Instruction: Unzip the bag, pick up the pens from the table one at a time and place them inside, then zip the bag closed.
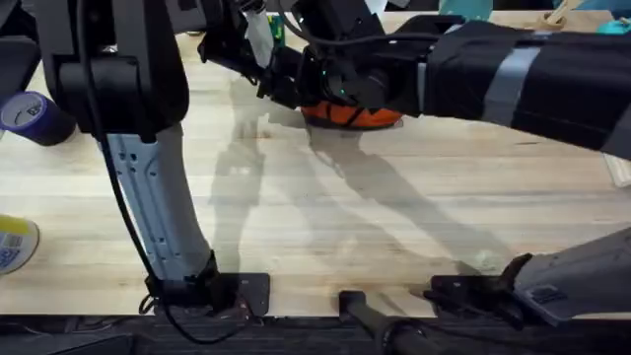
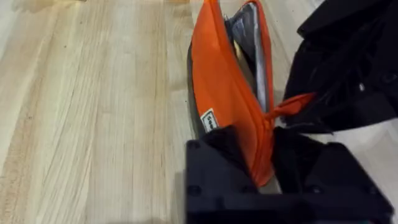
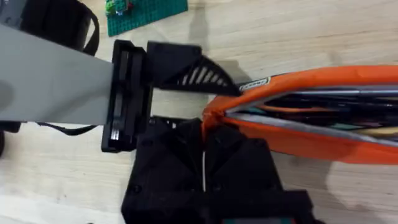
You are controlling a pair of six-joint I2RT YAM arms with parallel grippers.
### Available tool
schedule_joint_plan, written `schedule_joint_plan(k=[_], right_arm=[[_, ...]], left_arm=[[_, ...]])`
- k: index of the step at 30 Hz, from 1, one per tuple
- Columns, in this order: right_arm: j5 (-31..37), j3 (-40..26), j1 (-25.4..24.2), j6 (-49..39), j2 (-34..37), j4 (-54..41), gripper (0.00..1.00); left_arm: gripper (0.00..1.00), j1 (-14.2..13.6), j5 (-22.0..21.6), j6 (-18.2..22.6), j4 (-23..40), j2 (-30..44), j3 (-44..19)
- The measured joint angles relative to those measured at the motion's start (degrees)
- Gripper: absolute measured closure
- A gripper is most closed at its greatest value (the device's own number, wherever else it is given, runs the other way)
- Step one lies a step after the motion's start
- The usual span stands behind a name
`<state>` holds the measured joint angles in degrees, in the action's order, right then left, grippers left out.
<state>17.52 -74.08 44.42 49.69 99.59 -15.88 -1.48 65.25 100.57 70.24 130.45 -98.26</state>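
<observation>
Pouch open on the far side of the table, both grippers at it

Table (image 1: 325,217), a wide top of pale wooden planks, fills the overhead view, with both arm bases along its near edge. The right arm reaches up and across the middle as a large dark shape; the left arm rises from the lower left and ends just beside it at the far side of the table.

The bag (image 1: 352,115) lies on the wood at the far centre, a sliver of orange under the right arm. In the left wrist view the bag (image 2: 231,87) lies on the planks with its zipper mouth parted, grey lining showing inside, a small white label on its orange side and a dark strip along its edge. In the right wrist view slim dark and light stick shapes lie lengthwise inside the open mouth; which of them are pens I cannot tell.

The left gripper (image 2: 264,165) has its black fingers closing on the end of the bag, orange cloth between them but not yet pinched. The right gripper (image 3: 203,162) has its fingers drawn together on the orange tab at the zipper's end.

A blue tape roll (image 1: 35,116) and a yellow-and-white roll (image 1: 15,244) lie at the table's left edge, well apart from the bag.
</observation>
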Motion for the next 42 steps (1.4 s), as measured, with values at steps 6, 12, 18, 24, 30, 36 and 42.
schedule_joint_plan(k=[6,12,18,24,30,36,42], right_arm=[[0.0,0.0,-0.2,-0.5,0.0,-0.2,0.971],[0.0,0.0,-0.2,-2.0,0.0,-0.3,0.971],[0.0,0.0,-0.4,-5.2,0.0,-0.7,0.971],[-0.3,0.0,-2.3,-6.7,0.0,-3.7,0.971],[-2.0,-0.3,-4.9,-6.9,-0.5,-6.3,0.971],[-2.8,-0.3,-7.3,-7.3,-2.3,-9.3,0.971],[-4.0,-0.3,-9.1,-8.3,-3.0,-10.4,0.971]], left_arm=[[0.952,0.0,-0.1,-0.1,-0.1,0.0,0.0],[0.956,-0.1,-0.1,-0.1,-0.1,0.0,0.0],[0.956,-0.1,-0.1,-0.1,-0.1,0.0,0.0],[0.956,-0.1,-0.2,-0.1,-0.2,0.0,0.0],[0.956,-0.2,-0.2,-0.1,-0.4,0.0,0.0],[0.956,-0.2,0.1,-0.1,-0.4,0.0,0.0],[0.956,-0.4,0.6,-0.1,-0.4,0.0,0.0]])
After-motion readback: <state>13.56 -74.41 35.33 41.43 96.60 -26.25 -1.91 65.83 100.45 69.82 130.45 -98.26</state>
